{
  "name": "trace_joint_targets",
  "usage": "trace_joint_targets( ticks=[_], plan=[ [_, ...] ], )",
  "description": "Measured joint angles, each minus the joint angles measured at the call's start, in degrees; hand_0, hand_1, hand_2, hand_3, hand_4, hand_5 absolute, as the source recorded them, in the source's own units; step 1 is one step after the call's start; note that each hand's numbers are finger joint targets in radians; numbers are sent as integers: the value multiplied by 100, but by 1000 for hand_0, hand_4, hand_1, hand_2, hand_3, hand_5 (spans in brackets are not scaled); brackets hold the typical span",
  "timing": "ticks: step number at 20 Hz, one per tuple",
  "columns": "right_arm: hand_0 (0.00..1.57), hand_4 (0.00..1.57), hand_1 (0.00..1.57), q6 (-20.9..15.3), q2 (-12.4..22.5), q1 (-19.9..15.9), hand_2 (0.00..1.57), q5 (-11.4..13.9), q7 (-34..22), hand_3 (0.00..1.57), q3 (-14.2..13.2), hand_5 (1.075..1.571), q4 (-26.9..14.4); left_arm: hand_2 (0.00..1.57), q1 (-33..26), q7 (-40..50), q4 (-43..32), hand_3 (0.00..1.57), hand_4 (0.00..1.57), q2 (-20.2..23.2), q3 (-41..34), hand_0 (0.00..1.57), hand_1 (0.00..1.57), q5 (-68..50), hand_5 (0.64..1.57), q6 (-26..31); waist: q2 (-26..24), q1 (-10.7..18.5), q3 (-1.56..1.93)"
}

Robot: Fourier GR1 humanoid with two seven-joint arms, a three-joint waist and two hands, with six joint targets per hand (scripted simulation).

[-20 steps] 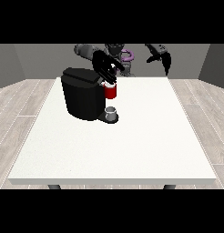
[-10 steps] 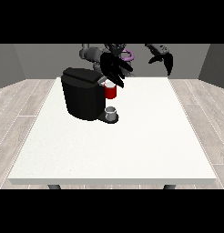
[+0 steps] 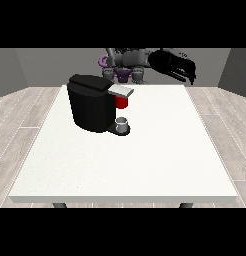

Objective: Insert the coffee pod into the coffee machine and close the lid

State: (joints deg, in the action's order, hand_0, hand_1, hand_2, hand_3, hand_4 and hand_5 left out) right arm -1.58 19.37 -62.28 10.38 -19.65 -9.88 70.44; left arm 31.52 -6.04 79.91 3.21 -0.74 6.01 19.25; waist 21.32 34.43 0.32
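Observation:
The black coffee machine stands on the left half of the white table. Its grey lid lies flat on the head, and a red part shows just beneath it. I see no coffee pod by itself. A small grey cup sits on the machine's base. The hand at the view's right hangs raised above the table's far edge, well away from the machine, with relaxed fingers holding nothing. The hand that was at the view's left is now at the view's right too, in front of the other hand.
The robot's body stands behind the table's far edge, directly beyond the machine. Grey plank floor surrounds the table. White tabletop stretches to the right of the machine and in front of it.
The hand at the view's left, which was over the machine's head, has swung across to the view's right, past the torso. The grey lid now lies flat. The hand at the view's right has barely moved.

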Motion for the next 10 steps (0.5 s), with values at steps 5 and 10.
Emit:
trace_joint_targets(
  ticks=[5,10],
  plan=[
    [0,172,0,-4,-456,21,0,-50,585,0,262,1571,-80,0,-160,40,16,0,329,72,-136,0,0,-125,1571,42,-199,-254,-24],
    [0,259,0,-27,-1197,576,0,-61,1180,0,771,1571,94,0,-597,19,-60,0,266,86,-246,0,0,-131,1571,-58,-672,-776,-30]
  ],
)
